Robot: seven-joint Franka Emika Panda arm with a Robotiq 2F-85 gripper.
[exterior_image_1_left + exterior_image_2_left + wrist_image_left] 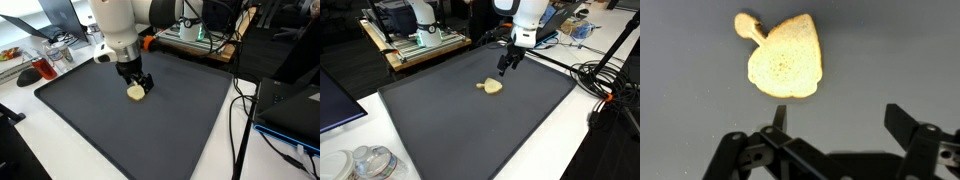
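The tan pear-shaped piece (pixel 785 60) lay flat on the dark mat (pixel 185 125) that covered the surface. In the wrist view it sat at twelve o'clock from the jaws, clear of them and not between them, with its small stem pointing to about ten o'clock. The jaws stood wide apart and held nothing; the two black fingers (pixel 902 122) showed at the bottom edge with bare mat between them.

In an exterior view the white arm (pixel 120 30) reached down over the mat and the piece (pixel 136 93) lay just beside the jaws, at about five o'clock from them. In an exterior view from another side the arm (pixel 525 20) hung near the far edge of the mat (pixel 470 135), and the piece (pixel 492 86) lay at about seven o'clock from the jaws, near but apart. The fingertips did not touch the mat.

Off the mat, a red can (pixel 42 70) stood at nine o'clock, black cables (pixel 240 120) ran along the three o'clock side, and clear jars (pixel 370 162) stood at the near corner at seven o'clock
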